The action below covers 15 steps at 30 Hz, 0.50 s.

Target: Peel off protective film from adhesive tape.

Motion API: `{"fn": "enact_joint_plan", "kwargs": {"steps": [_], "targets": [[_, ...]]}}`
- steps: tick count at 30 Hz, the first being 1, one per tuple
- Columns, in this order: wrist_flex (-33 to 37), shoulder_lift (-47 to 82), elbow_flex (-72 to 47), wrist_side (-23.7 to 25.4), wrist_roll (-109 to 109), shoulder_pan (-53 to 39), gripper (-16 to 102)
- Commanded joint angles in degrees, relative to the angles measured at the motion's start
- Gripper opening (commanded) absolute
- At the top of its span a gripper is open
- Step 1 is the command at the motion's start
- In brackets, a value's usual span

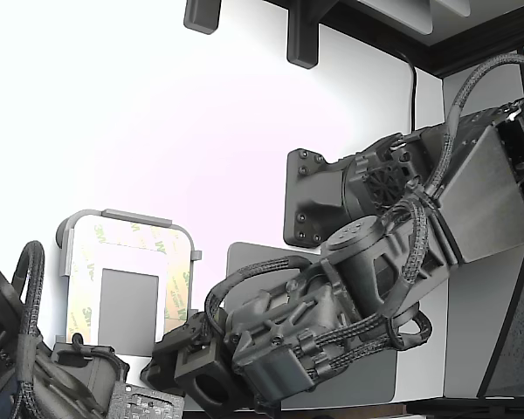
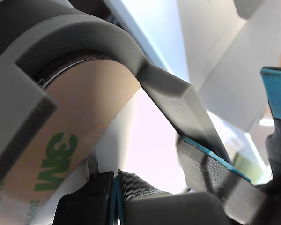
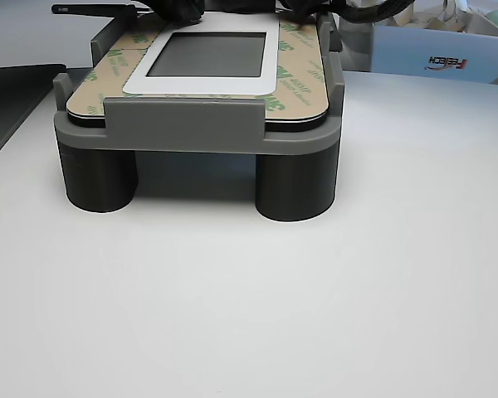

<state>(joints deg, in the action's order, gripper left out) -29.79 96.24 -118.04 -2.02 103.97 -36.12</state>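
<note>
Film [image 2: 70, 140], tan with a green 3M logo, fills the wrist view, lying on the tray [image 2: 98, 42] at its rounded corner. Two hands show there: one's dark, blue-edged fingers [image 2: 140, 187] meet just beside the film's edge; whether they pinch it I cannot tell. One tray stands on the white surface [image 3: 315, 315].

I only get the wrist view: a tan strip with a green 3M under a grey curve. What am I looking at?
Observer: That is the protective film. In the other view it forms a border around a dark grey rectangle.
Operator: What holds it?
Observer: A grey holder standing on round legs on a white table.
Operator: Where is the arm?
Observer: In the exterior view, one arm ends beside the holder's lower corner, on that view's right.
</note>
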Motion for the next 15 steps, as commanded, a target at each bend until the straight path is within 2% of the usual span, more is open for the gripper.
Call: {"fn": "enact_joint_plan", "kwargs": {"steps": [1,15], "targets": [[0.18,0.97,1.58,-0.44,-0.26,0.35,-11],[0.7,0.88,2.2,-0.62,-2.11,0.26,-11]]}}
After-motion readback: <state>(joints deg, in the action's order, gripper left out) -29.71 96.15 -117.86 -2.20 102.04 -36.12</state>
